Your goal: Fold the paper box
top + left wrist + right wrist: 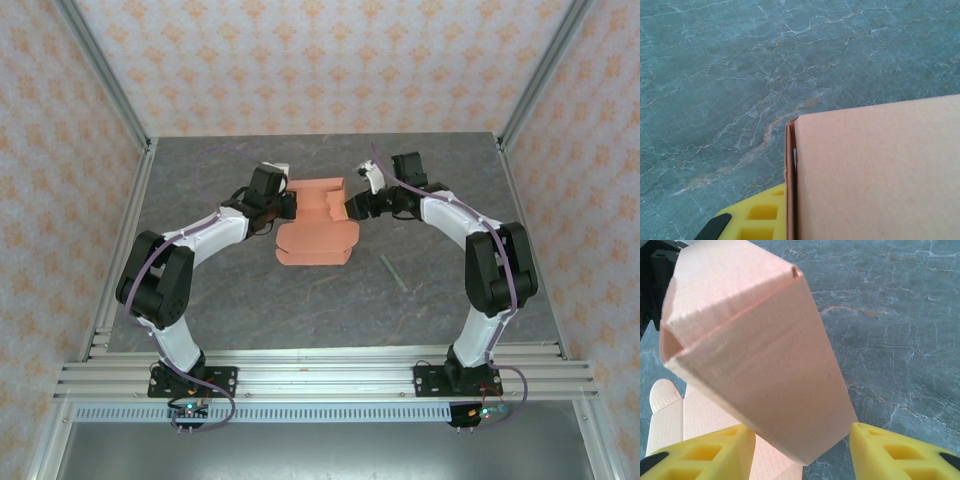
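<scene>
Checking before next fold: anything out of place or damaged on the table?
A thin grey stick lies loose on the table, right of the paper box, apart from it: stray. The box is half folded; no tears visible.

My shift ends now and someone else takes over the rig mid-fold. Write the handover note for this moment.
Grippers: the left gripper is shut on the left edge of the paper box. The right gripper has its fingers either side of a raised, folded section at the box's right; whether they pinch it is unclear.
Box: in the middle of the table, between the grippers. Its near part lies flat and its far panels are raised.
Done: some panels are creased and lifted.
Left: fold the flat near flaps and close the box.
Note: a thin grey stick lies loose to the right, apart from the box.
</scene>
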Robot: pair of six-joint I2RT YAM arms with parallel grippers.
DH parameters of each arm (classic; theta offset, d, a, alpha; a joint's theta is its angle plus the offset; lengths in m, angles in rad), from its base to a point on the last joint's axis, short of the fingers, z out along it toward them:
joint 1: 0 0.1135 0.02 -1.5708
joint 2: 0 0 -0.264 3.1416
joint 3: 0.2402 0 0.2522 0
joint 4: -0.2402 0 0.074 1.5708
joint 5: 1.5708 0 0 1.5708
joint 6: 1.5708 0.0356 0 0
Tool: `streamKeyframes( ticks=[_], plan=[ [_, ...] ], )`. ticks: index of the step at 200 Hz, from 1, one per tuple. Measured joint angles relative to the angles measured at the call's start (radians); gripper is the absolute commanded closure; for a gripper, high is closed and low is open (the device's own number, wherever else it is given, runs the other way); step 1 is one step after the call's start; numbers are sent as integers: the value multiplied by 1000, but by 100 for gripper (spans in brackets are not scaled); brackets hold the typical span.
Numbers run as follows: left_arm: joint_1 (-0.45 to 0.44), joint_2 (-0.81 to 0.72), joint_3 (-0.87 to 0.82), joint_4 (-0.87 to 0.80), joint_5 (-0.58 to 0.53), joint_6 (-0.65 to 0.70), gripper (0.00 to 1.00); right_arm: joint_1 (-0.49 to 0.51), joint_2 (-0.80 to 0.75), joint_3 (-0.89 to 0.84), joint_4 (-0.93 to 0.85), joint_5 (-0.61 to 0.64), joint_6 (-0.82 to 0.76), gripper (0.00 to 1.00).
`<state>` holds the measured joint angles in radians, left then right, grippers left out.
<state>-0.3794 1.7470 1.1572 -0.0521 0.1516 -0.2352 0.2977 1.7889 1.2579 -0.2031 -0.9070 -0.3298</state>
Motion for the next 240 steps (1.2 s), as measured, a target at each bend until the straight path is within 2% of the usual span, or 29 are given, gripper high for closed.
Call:
streamKeyframes(
  ticks=[46,100,147,169,206,240],
  plan=[
    [-5,0,7,-12,3,0,100,31,-39,-37,47,50,0,45],
    [-7,0,7,-12,5,0,100,73,-57,-52,100,203,1,59],
    [-7,0,7,-21,-2,0,100,130,-57,-65,150,411,19,68],
    [-7,0,7,-28,-2,-3,100,175,-57,-76,174,549,51,71],
    [-7,0,9,-34,-2,-11,100,251,-57,-82,196,797,156,80],
    [-15,0,20,-35,2,-22,100,291,-56,-82,204,962,259,84]
  ],
)
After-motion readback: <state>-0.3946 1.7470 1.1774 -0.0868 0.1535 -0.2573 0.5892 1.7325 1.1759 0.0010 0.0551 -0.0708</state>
